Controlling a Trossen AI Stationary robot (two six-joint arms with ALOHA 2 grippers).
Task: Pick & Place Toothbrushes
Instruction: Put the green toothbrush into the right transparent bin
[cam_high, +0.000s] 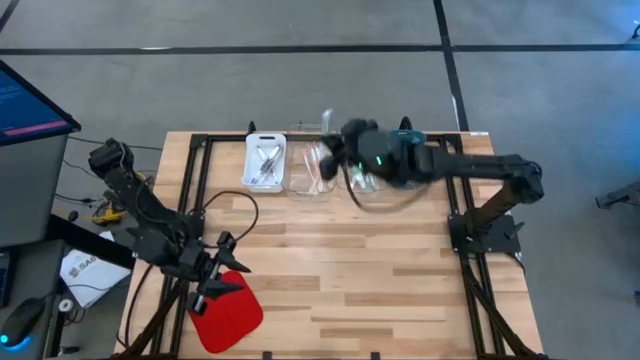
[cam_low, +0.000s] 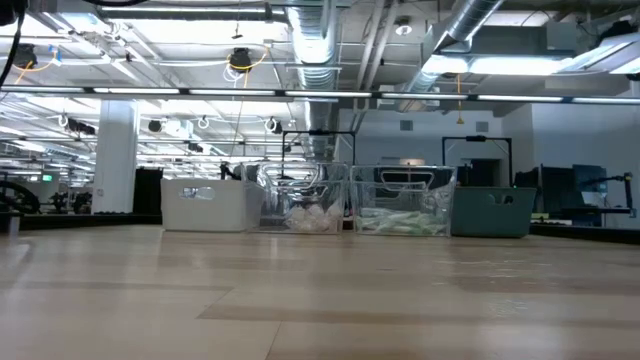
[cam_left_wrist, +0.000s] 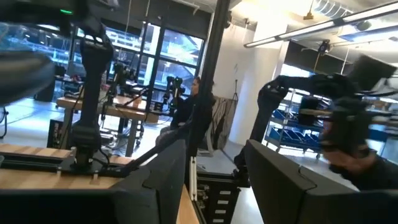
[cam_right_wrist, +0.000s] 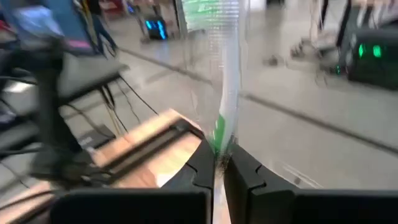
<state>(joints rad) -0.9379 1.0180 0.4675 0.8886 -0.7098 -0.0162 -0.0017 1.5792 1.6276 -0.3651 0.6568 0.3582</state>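
My right gripper (cam_right_wrist: 219, 163) is shut on a pale toothbrush with a green accent (cam_right_wrist: 227, 93), which stands up out of its fingers. In the high view this gripper (cam_high: 335, 145) hovers, blurred, over the clear trays (cam_high: 310, 172) at the table's far edge. A white tray (cam_high: 265, 160) beside them holds several toothbrushes (cam_high: 267, 163). My left gripper (cam_high: 213, 288) waits open at the near left, over the red pad (cam_high: 228, 312); in the left wrist view nothing lies between its fingers (cam_left_wrist: 155, 180). My right gripper pinches the toothbrush between its two fingers at the handle's green-marked part (cam_right_wrist: 219, 144). The brush is lifted clear and runs on past the fingertips, roughly in line with them.
In the low view a white bin (cam_low: 205, 205), two clear bins (cam_low: 300, 205) and a grey-green bin (cam_low: 492, 212) line the far edge. A monitor (cam_high: 30, 100) and cables sit off the table's left. The wooden table's middle (cam_high: 340, 270) is bare.
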